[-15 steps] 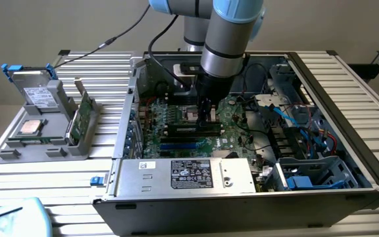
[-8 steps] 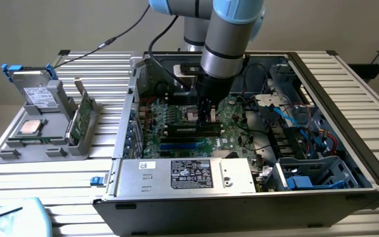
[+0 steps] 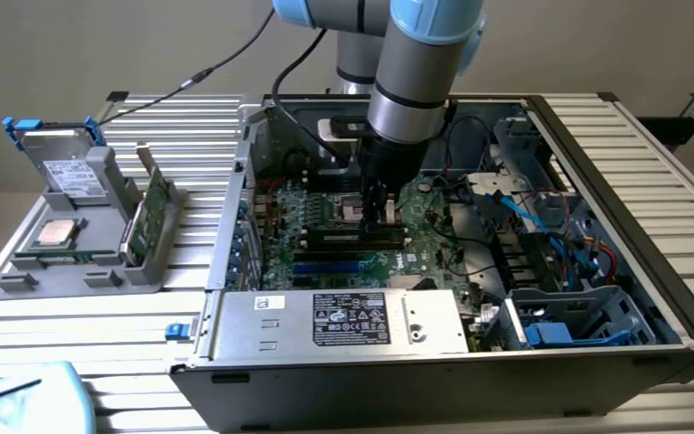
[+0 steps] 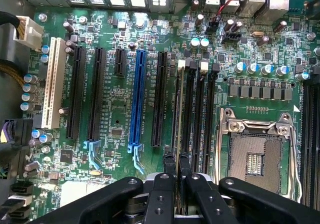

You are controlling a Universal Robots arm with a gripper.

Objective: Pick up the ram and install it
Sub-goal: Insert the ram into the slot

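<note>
Fig.: we see the claw [image 4: 177,160] clamped on the ram [image 4: 178,114], held edge-on over the black memory slots [image 4: 192,116] just beside the processor socket [image 4: 257,156], inside the open PC case [image 3: 419,391] on the bench [image 3: 82,318]. Seated or not: can't tell.

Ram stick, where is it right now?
In the wrist view the ram is held edge-on in the gripper, over the memory slots beside the processor socket.

Glossy green lacquer on motherboard [image 4: 112,91]; matt black metal on gripper [image 4: 177,160]; green laminate, seemingly, on the ram [image 4: 178,114]; bare grey metal on power supply [image 3: 250,333].
</note>
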